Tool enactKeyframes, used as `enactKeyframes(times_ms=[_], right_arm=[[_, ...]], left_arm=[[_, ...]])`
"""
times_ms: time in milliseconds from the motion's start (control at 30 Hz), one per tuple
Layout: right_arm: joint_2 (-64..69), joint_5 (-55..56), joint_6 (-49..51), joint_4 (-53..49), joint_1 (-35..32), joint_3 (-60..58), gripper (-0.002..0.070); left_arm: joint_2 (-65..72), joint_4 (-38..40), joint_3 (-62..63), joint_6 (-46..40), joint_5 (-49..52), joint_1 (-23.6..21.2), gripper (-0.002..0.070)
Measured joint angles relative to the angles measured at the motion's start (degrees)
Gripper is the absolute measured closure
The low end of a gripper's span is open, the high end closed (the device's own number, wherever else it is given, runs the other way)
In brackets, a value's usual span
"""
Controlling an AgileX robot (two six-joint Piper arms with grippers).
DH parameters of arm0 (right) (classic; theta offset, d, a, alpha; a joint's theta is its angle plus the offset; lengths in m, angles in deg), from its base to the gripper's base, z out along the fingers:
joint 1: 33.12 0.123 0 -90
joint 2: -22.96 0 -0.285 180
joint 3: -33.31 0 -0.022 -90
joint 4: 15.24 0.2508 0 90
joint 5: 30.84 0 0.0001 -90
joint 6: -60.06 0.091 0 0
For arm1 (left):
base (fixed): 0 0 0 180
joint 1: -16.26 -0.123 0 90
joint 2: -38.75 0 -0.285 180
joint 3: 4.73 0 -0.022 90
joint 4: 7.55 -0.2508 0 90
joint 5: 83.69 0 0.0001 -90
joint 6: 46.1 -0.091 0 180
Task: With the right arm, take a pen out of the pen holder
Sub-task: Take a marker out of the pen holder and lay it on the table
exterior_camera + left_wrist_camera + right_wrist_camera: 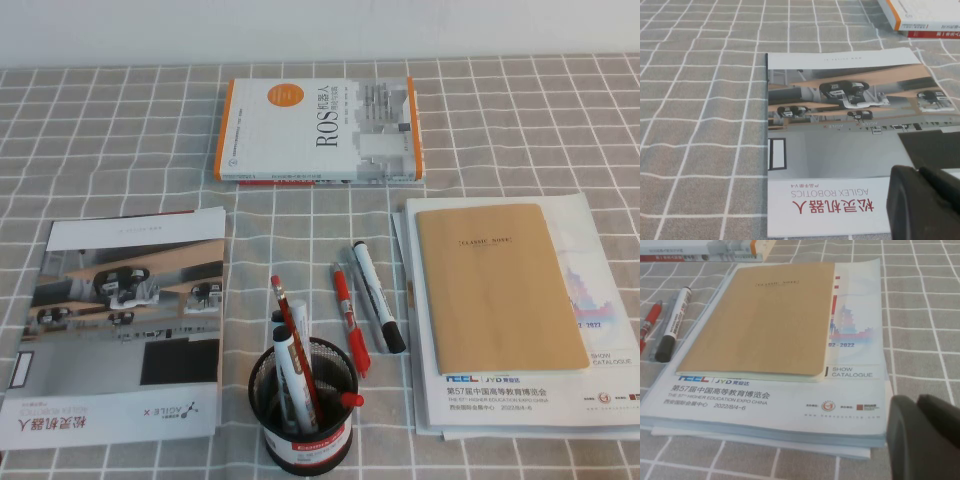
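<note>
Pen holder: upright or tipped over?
Upright: pen holder stands on its base, pens poking out its top. Right claw, shut, hovers by the catalogue stack; left claw by the brochure.

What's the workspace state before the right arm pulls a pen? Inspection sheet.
Surface: grey checked tablecloth, flat.
Job's things: black mesh pen holder, upright, holding a standing red pen and a stowed marker.
Clutter: loose red pen and black-capped white marker lying beside the holder; orange-edged ROS book; robot brochure; tan notebook on catalogue stack.
Grippers: left gripper above the brochure's corner; right gripper shut, empty, above the catalogue stack's corner.
Cables: nothing seen.
Surroundings: white wall behind the table.
</note>
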State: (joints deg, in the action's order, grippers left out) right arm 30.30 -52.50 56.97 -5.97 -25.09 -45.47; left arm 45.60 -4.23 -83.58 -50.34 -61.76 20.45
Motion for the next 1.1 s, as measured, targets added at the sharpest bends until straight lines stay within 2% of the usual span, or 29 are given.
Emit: enactKeyframes(times_ms=[600, 1100], right_arm=[[0.0, 0.0, 0.0, 1.66, 0.0, 0.0, 0.0689], [0.0, 10.18, 0.0, 19.82, 0.0, 0.0, 0.0688]], left_arm=[[0.0, 0.0, 0.0, 0.0, 0.0, 0.0, 0.0678], [0.0, 0.0, 0.0, 0.0, 0.0, 0.0, 0.0678]])
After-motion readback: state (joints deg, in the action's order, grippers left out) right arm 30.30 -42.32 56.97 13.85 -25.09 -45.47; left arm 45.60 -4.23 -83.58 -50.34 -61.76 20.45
